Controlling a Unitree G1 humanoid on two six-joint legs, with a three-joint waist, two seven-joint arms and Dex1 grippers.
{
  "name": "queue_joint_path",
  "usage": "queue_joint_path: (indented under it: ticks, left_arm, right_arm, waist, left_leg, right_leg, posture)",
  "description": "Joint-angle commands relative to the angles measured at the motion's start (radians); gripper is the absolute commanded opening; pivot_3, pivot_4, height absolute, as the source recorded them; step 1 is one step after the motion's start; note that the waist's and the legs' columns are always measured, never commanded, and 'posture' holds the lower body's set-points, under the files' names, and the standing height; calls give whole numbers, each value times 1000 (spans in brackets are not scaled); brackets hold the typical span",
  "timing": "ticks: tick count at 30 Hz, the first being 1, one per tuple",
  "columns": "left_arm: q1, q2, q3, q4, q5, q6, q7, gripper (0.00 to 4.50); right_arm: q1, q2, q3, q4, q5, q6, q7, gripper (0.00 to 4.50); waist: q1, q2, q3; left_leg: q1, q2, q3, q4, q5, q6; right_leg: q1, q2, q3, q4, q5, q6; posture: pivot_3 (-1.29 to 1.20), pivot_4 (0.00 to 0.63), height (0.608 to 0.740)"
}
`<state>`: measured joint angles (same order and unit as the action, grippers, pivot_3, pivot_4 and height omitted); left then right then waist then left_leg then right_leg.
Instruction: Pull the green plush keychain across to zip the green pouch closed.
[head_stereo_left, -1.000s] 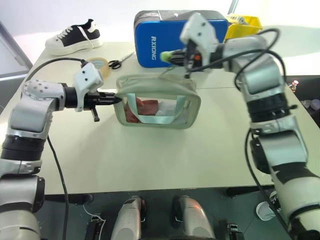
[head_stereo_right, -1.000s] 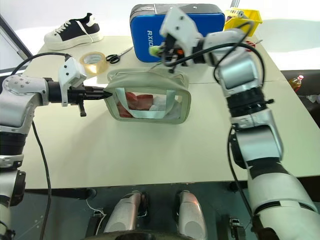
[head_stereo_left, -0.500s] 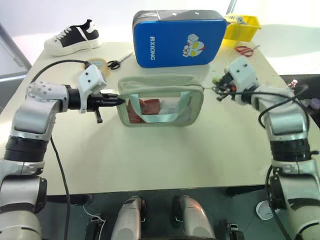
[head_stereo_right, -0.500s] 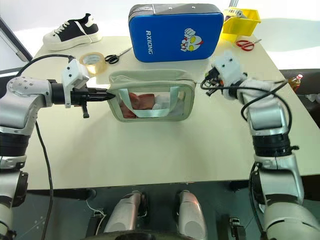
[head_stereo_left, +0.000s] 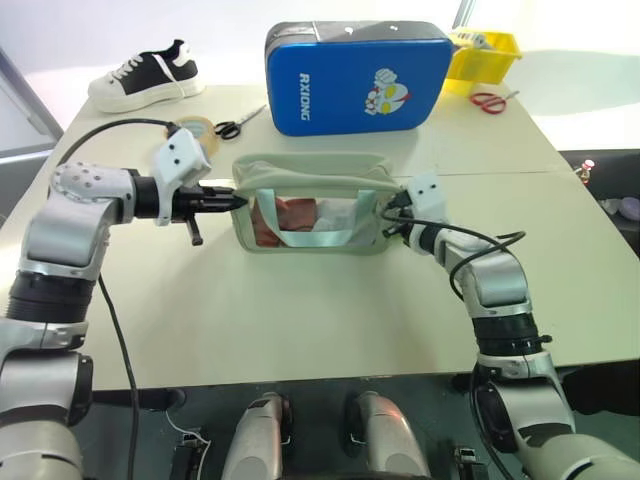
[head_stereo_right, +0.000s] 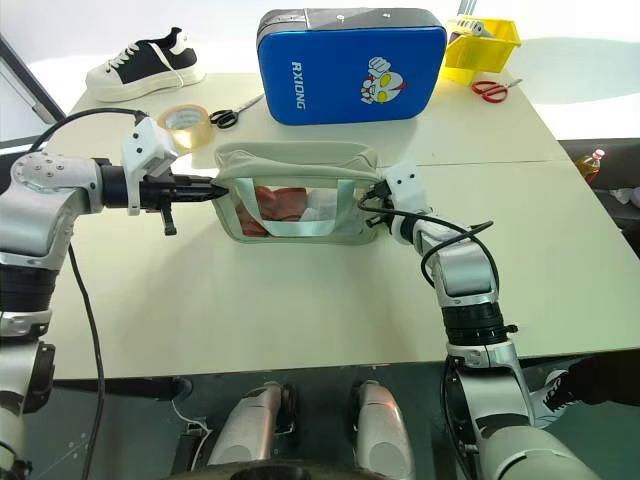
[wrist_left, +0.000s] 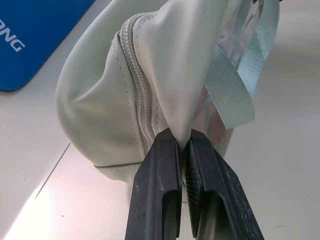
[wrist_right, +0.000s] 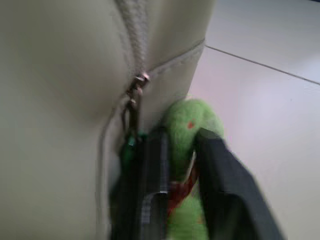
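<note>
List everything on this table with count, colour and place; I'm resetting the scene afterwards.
pouch: one, pale green, table centre, zip closed along its visible top.
plush keychain: one, bright green, at the pouch's right end.
case: one, blue, behind the pouch.
shoe: one, black and white, far left corner.
tape roll: one, tan, left of the case.
scissors: one, black handles, beside the tape.
scissors: one, red handles, far right.
bin: one, yellow, far right corner.
left tool: shut on the pouch's left end.
right tool: fingers either side of the keychain.

Both arms are silver-grey w/ black joint bands; left gripper (head_stereo_left: 236, 201) and right gripper (head_stereo_right: 372, 211) have white housings, black fingers; thin black cables loop along each forearm.
</note>
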<state>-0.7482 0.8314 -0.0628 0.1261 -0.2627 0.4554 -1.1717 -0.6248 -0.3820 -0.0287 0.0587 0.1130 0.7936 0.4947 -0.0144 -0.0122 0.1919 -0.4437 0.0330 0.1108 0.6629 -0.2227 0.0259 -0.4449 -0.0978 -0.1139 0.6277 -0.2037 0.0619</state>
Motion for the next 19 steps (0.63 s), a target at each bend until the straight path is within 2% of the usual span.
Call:
queue_joint_path:
  ticks: [1,3,4,7,10,13,19]
  left_arm:
    - [-3,25,29,-21,1,1,5,0]
    - [2,25,32,-24,-6,2,3,0]
    - [3,23,35,-23,-10,1,3,364]
    - [4,22,50,-22,-40,21,-10,1520]
    - [-5,32,80,-36,-96,75,-39,3035]
    - [-45,56,126,-31,-136,141,-31,4437]
    - [-101,122,205,19,-200,205,-42,4437]
  right_arm:
    - [-84,-132,-58,7,34,-11,87,3082]
    - [-125,-236,-52,30,41,-33,164,4113]
    - [-141,-280,-48,35,55,-42,213,4485]
    - [-168,-417,-32,11,131,-54,427,4500]
    - [-173,-530,-28,-58,247,-22,645,4500]
    - [-208,-589,-33,-134,351,65,747,4500]
    - [-277,-585,-39,-187,412,126,717,4500]
  waist:
    - [1,0,0]
    - [2,1,0]
    - [2,1,0]
    - [2,1,0]
    - [0,1,1]
    - [0,1,1]
    - [2,1,1]
  left_leg:
    - [0,0,0,0,0,0]
    - [0,0,0,0,0,0]
    - [0,0,0,0,0,0]
    - [0,0,0,-1,0,0]
    - [0,0,0,-2,0,0]
    - [-1,1,0,-2,0,0]
    - [-1,1,-1,-1,-2,-2]
  right_leg:
    - [0,0,0,0,0,0]
    - [0,0,0,0,-1,-2]
    - [0,0,0,-1,-1,-2]
    - [-1,0,0,-1,-2,-2]
    - [0,0,0,-3,-2,-2]
    - [-1,0,0,-3,-2,-2]
    - [-1,-1,0,-6,-2,-2]
  posture:
    - [0,150,740]
    - [0,150,740]
    - [0,150,740]
    - [0,150,740]
    - [0,150,740]
    - [0,150,740]
    - [0,150,740]
